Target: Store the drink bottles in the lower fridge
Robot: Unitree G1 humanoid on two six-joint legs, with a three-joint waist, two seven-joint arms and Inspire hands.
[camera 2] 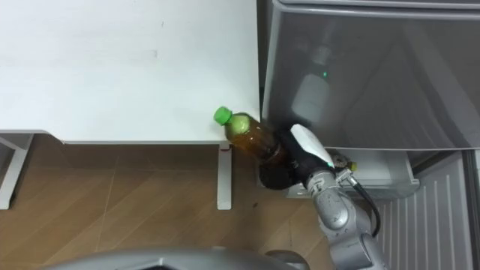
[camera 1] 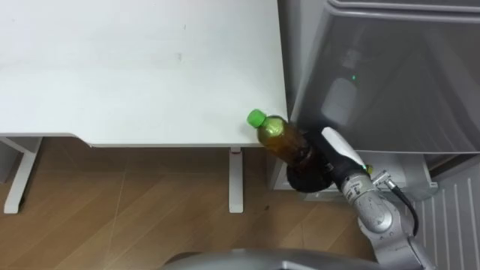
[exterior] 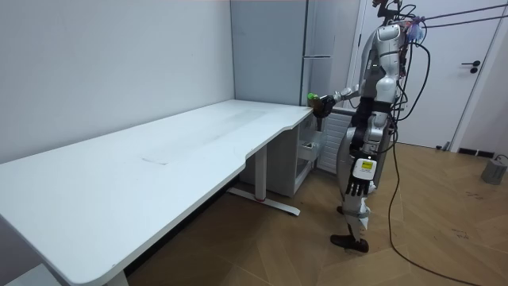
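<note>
Right hand (camera 1: 311, 174) is wrapped tight round the fat bottom end of the tea bottle (camera 1: 281, 136), green cap pointing out over the desk (camera 1: 150, 75) corner. So the drink is off the desk, tipped over sideways in the air right in front of the grey fridge (camera 1: 390, 75) door. Holding it by the base probably makes sliding it into the lower part easier. Left hand (exterior: 358, 185) just hangs by its side, too small to tell its state.

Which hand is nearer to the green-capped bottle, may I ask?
Right. The right hand grips the bottle at its base; the left hand hangs at the robot's side, well away.
</note>
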